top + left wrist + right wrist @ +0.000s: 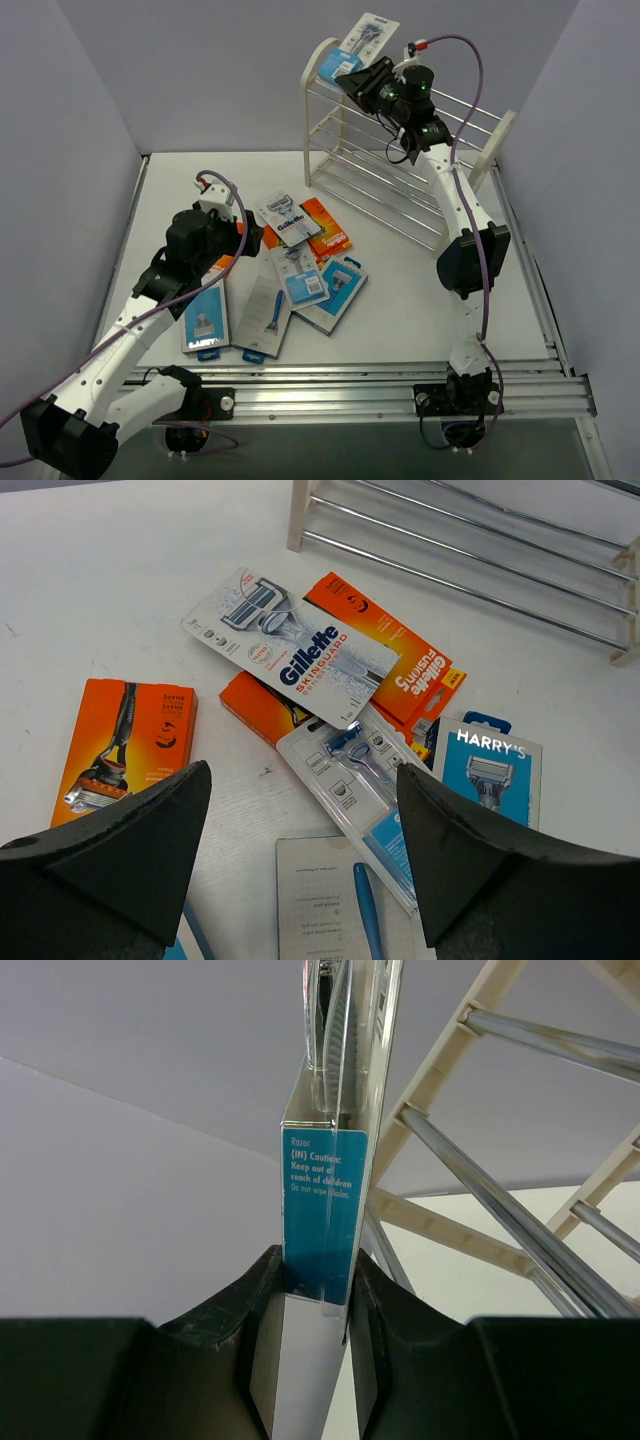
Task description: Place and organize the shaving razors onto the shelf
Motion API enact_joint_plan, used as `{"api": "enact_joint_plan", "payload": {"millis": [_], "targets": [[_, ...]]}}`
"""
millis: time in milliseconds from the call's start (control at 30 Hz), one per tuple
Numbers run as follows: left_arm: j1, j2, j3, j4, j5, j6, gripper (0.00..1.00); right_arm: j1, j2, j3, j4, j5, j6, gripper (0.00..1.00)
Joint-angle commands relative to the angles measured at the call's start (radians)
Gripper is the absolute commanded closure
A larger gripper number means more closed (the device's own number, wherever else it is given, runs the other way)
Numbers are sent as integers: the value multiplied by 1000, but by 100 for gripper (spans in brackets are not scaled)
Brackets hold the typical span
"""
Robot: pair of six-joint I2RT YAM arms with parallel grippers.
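Note:
Up at the shelf's top left corner, my right gripper point(358, 78) is shut on a blue-and-white razor pack point(362, 40). In the right wrist view the pack point(325, 1210) stands edge-on between the fingers point(395, 1310), beside the shelf's rods point(500, 1220). The cream shelf point(497, 145) stands at the back right. My left gripper point(245, 240) hangs open over the pile of shaving razors point(300, 275). Between its fingers point(130, 850) I see a clear blister pack point(365, 790) and a grey card pack point(320, 900). Beyond them lie a Gillette pack point(300, 650), a Harry's pack point(490, 770) and orange boxes point(125, 745).
Two more packs lie at the pile's near left point(207, 320). An aluminium rail point(400, 385) runs along the table's near edge. Grey walls point(60, 150) close in on the left, back and right.

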Motion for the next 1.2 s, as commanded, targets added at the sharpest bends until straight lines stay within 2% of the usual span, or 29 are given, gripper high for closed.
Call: {"api": "enact_joint_plan", "payload": {"millis": [0, 167, 467, 933, 1167], "targets": [[-5, -2, 15, 29, -8, 12, 16, -7, -10, 19, 68, -30, 15, 82], [-5, -2, 13, 31, -8, 12, 16, -5, -4, 19, 82, -44, 33, 80], [-5, -2, 13, 31, -9, 10, 16, -7, -1, 19, 81, -50, 42, 60], [-8, -4, 13, 31, -9, 10, 16, -8, -6, 19, 84, -73, 62, 53], [-8, -5, 15, 32, -8, 9, 16, -4, -50, -53, 94, -79, 59, 39]]}}
